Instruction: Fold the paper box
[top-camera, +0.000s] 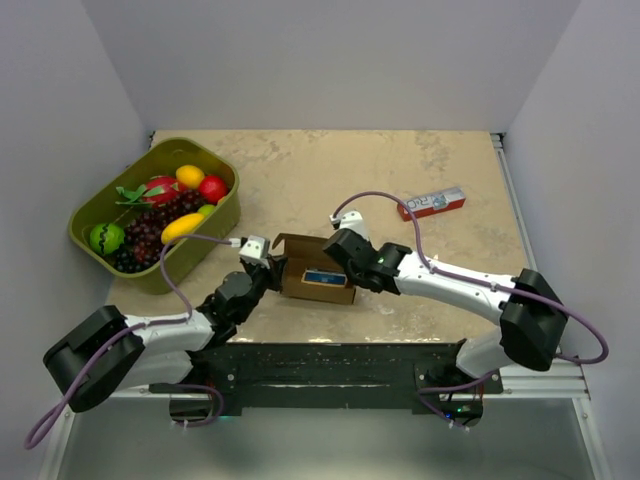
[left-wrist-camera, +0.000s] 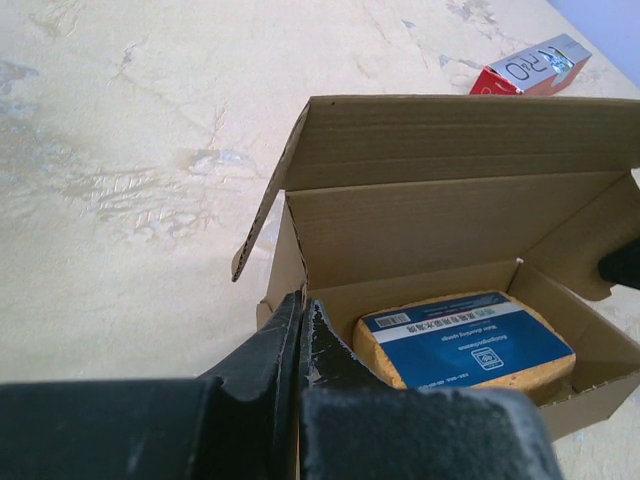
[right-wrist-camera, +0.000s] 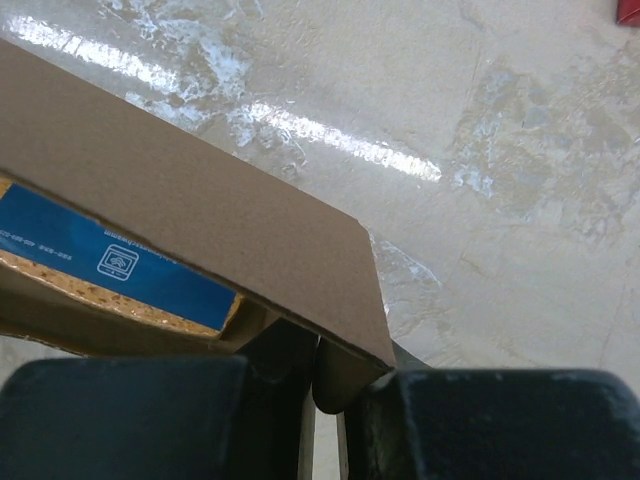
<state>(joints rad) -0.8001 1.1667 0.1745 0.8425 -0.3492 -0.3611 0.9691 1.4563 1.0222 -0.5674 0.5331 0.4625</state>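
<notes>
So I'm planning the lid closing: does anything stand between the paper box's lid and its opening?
The blue-labelled sponge lies low inside the paper box, apparently below the rim, so it is likely no obstacle. The left gripper, though, is clamped on the left side, where the lid would land.

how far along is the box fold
Done: the box stands with its walls up and the block inside. In hand: the left end effector pinches its near-left corner, and the right end effector pinches a flap. Left: the lid is open and needs folding down and tucking.
</notes>
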